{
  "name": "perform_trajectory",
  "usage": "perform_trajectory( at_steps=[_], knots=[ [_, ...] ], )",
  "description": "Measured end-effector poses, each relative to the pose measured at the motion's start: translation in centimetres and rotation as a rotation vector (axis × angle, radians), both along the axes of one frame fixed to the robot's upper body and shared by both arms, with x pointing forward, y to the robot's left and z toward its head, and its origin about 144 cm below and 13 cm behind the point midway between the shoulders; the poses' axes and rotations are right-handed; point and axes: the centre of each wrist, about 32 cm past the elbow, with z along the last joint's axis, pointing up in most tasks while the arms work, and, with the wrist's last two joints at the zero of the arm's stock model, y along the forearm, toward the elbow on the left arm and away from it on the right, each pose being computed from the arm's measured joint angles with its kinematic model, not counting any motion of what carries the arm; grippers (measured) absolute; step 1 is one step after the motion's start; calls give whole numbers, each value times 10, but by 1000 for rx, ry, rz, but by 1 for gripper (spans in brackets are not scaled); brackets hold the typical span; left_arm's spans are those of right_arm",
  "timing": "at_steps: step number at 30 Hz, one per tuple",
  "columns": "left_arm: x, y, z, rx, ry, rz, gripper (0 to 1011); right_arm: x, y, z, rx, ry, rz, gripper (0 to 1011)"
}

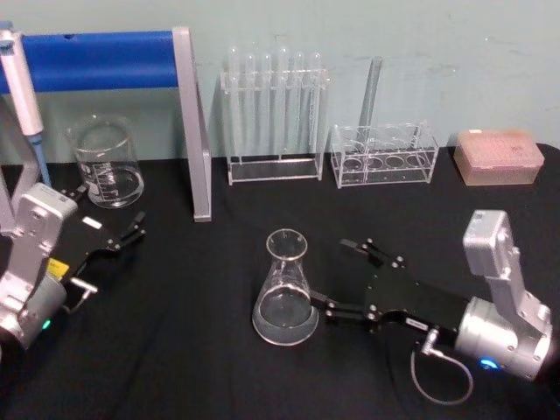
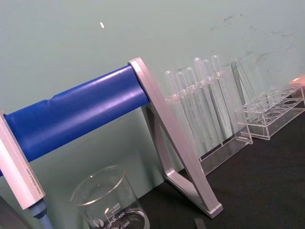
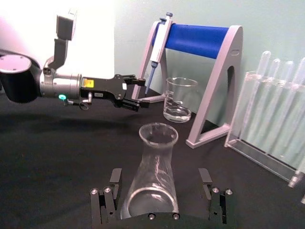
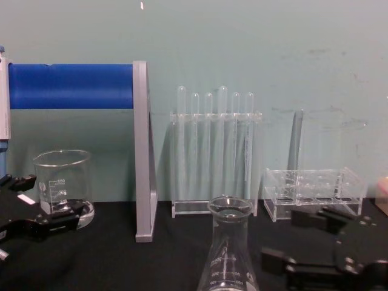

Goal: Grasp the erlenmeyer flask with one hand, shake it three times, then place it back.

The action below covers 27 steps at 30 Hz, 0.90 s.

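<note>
Right wrist view: right gripper (image 3: 160, 175) wide at erlenmeyer flask (image 3: 155, 157) upper body. Closing there, I risk tapered glass slipping. Left gripper (image 3: 138, 93) parked by beaker (image 3: 179, 99), spread.

Can make out only white graduation figures printed on the glass beaker (image 2: 107, 202), "400" with "300" below it in the left wrist view, with the figure above them doubtful and the white marks on the erlenmeyer flask (image 4: 229, 267) too small to read.
</note>
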Motion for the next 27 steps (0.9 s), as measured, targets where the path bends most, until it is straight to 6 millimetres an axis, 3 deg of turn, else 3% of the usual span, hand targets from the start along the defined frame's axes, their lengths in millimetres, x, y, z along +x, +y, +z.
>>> perform_trajectory(
  at_steps=[14, 27],
  knots=[
    [0, 0, 0, 0, 0, 0, 1001, 31, 28, -3, 39, 106, 25, 1000],
    [0, 0, 0, 0, 0, 0, 1001, 44, 39, -3, 34, 82, 53, 1000]
  ],
)
